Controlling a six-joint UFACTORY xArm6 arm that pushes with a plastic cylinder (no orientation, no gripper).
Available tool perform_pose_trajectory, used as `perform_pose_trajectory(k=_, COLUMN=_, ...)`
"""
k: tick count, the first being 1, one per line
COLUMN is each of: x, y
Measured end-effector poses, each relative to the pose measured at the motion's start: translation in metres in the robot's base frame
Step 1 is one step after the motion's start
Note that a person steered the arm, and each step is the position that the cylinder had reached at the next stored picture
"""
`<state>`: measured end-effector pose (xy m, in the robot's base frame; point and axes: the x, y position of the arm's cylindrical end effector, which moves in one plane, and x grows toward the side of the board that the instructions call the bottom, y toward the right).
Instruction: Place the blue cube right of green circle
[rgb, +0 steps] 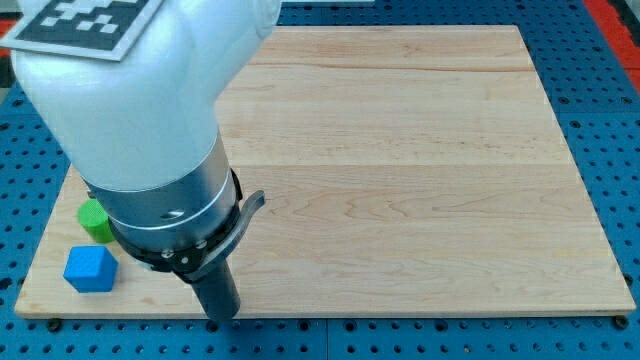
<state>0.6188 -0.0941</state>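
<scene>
The blue cube (90, 269) sits on the wooden board (420, 180) near its bottom-left corner. The green circle (94, 219) lies just above the cube, partly hidden behind my arm. My dark rod comes down to the right of the cube, and my tip (222, 316) is near the board's bottom edge, well to the right of the blue cube and apart from it. The arm's white and silver body covers the top-left part of the board.
The board lies on a blue perforated table (610, 100). A black-and-white marker tag (85, 25) sits on top of the arm. No other blocks show.
</scene>
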Motion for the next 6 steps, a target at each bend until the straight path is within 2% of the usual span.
perform_pose_trajectory(k=4, x=-0.001, y=-0.142)
perform_pose_trajectory(k=5, x=-0.019, y=-0.148)
perform_pose_trajectory(k=6, x=-0.058, y=-0.081)
